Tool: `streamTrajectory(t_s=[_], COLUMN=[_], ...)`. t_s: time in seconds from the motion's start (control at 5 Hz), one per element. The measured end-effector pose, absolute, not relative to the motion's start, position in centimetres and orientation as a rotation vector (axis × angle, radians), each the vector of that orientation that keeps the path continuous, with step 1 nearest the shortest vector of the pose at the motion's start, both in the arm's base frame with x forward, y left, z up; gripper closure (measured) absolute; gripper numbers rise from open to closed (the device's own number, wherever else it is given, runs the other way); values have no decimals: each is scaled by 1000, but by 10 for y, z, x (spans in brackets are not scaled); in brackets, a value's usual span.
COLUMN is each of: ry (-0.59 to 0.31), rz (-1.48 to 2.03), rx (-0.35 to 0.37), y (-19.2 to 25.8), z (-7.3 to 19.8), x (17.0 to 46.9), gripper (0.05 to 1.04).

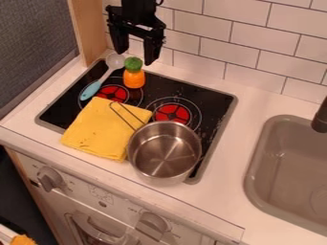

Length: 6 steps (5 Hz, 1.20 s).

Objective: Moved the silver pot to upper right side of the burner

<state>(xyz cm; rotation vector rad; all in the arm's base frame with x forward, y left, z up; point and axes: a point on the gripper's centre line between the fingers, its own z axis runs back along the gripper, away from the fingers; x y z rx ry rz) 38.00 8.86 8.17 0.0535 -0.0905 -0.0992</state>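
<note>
The two black fingers of the gripper (135,56) were spread well apart and held nothing, pointing down over the cooktop's back edge, near its back left corner. Below them stood an orange toy (135,79), smooth and rounded, with a bulging green top. Beside it on the left, a spoon (93,89) lay aslant along the cooktop's left side, its pale grey oval bowl toward the back corner and its teal handle toward the front.

The cooktop (213,119) was glossy black in a grey rim, with pale specks on its surface and red discs ringed by thin circles. A yellow cloth (102,128), soft, matte and folded into a rough square with a few dark specks, covered part of its front edge, left of the middle.

The silver pot (165,152) sat upright at the front right corner of the cooktop, in front of the right burner (172,113), its near side over the front edge. It was round and deep, of shiny bare metal, with streaks of light across its inner base; a looped wire handle slanted back and left above the cloth.

Beyond lay the pale, smooth counter (239,110), a rounded beige-grey sink (258,158) on the right, and glazed white tiles (249,36) with dark joints behind.
</note>
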Motion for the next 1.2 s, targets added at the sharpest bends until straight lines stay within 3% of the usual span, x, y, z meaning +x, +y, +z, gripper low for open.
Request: streamTrajectory(t_s=[0.2, 0.4, 0.8, 1.2], ry=[-52, -68, -220, -257], rz=[-100, -115, -183, -321], rx=[38, -6, -54, -95], y=[87, 63, 11, -52], z=[65, 52, 82, 67], x=[376, 350, 309, 291], gripper=[83, 83, 83, 83])
